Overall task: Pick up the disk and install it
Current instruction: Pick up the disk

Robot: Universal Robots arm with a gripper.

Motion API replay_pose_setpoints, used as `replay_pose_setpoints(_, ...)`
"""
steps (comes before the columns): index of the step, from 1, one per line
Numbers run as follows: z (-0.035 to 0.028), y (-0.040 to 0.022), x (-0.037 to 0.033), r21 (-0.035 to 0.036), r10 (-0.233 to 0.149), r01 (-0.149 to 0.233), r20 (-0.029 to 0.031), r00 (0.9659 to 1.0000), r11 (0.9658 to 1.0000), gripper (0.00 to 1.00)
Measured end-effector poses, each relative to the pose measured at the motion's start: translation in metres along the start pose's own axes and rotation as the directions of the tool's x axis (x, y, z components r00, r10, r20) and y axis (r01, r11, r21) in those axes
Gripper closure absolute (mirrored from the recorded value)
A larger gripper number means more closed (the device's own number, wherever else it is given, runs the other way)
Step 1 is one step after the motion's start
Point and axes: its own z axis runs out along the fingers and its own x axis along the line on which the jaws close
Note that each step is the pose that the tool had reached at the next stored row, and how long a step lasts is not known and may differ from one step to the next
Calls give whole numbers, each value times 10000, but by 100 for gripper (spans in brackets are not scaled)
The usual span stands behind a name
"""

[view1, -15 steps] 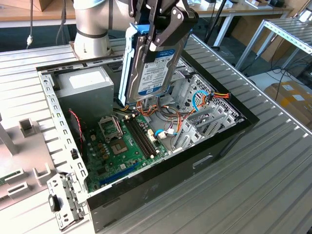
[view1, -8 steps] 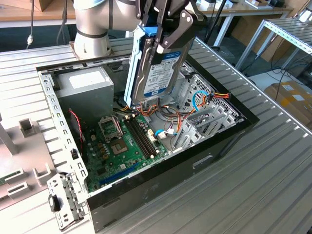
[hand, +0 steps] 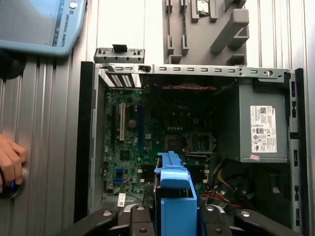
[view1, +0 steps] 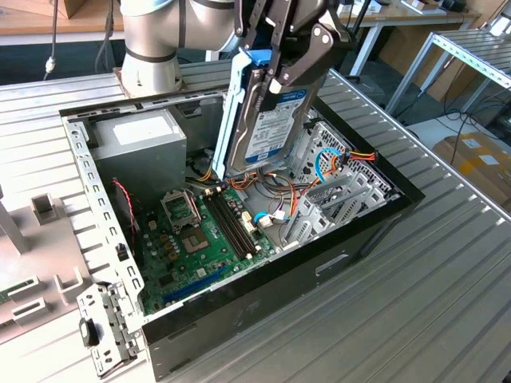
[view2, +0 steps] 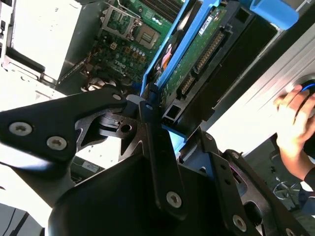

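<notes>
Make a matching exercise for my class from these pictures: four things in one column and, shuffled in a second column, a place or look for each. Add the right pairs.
1 disk
2 power supply
3 motherboard
4 hand

A green board lying on the floor of the case
B on the ribbed table, outside the case
C gripped by the end effector, tilted above the case
D grey box in a corner of the case

Pairs: 1-C, 2-D, 3-A, 4-B

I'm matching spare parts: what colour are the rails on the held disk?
Bright blue rails frame the disk; clearest in the wrist views.
</notes>
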Motion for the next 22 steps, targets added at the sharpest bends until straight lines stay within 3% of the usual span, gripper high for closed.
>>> replay_pose_setpoints(12, -1, -196, 227, -67, 1, -1, 1, 10000, 10000, 63)
replay_pose_setpoints(13, -2, -245, 263, -83, 0, 0, 1, 10000, 10000, 63)
replay_pose_setpoints(22, -8, -425, 417, -150, 0, 0, 2, 10000, 9999, 63)
